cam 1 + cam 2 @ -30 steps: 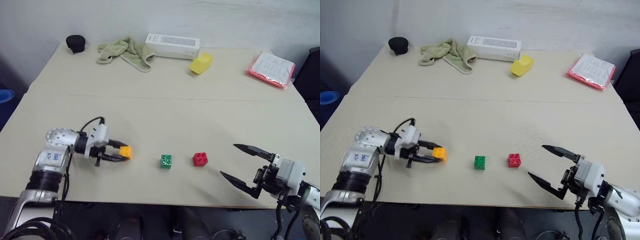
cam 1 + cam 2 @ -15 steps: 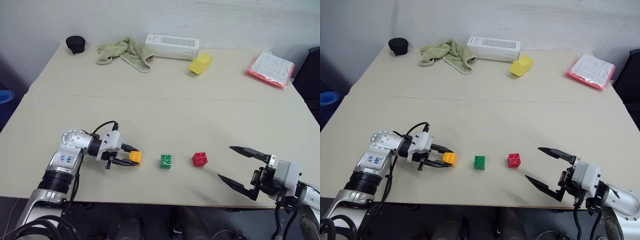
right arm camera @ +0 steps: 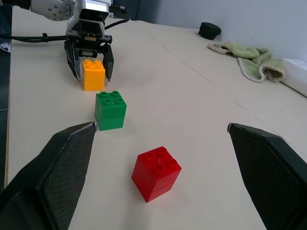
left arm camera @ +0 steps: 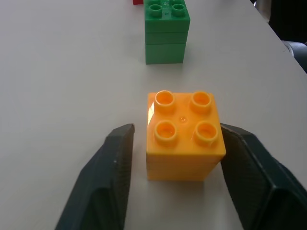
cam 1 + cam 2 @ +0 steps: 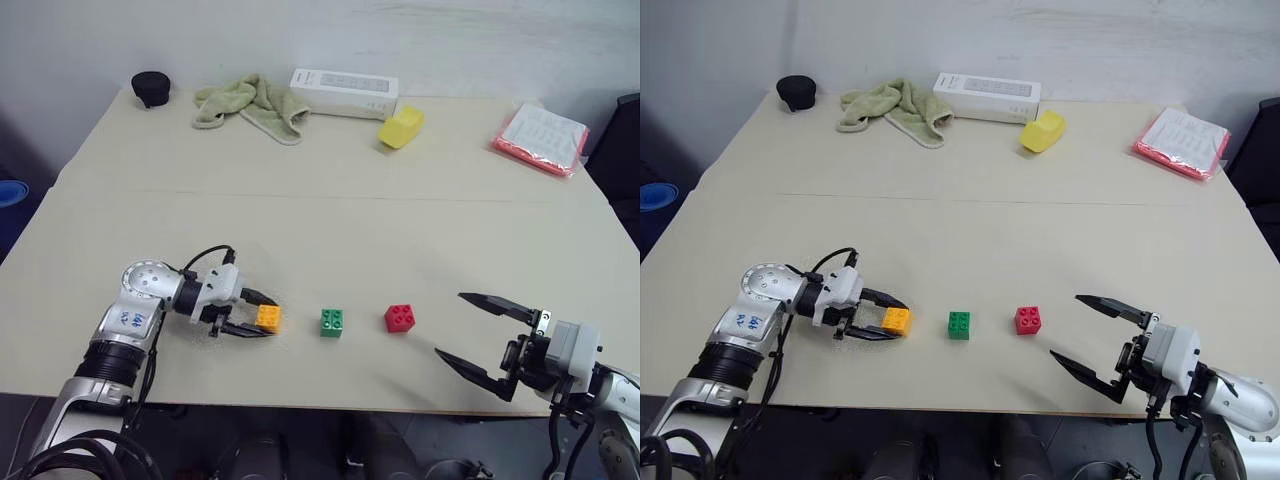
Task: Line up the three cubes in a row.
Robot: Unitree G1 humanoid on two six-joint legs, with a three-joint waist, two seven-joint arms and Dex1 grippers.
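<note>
Three studded cubes stand in a row near the table's front edge: orange (image 5: 268,318), green (image 5: 332,322) and red (image 5: 400,317), with similar gaps between them. My left gripper (image 5: 270,317) lies low on the table, open, its fingers (image 4: 112,167) on either side of the orange cube (image 4: 184,134). A visible gap separates one finger from the cube. The cube rests on the table. My right gripper (image 5: 450,324) hovers open and empty to the right of the red cube (image 3: 156,172), pointing toward the row.
At the back of the table (image 5: 320,230) lie a green towel (image 5: 250,105), a white box (image 5: 345,92), a yellow rounded block (image 5: 402,127) and a black object (image 5: 151,87). A pink-red packet (image 5: 541,138) sits at the back right.
My left gripper carried the orange cube rightward toward the green one, then its fingers spread off the cube, which now sits on the table. The right gripper shifted slightly left.
</note>
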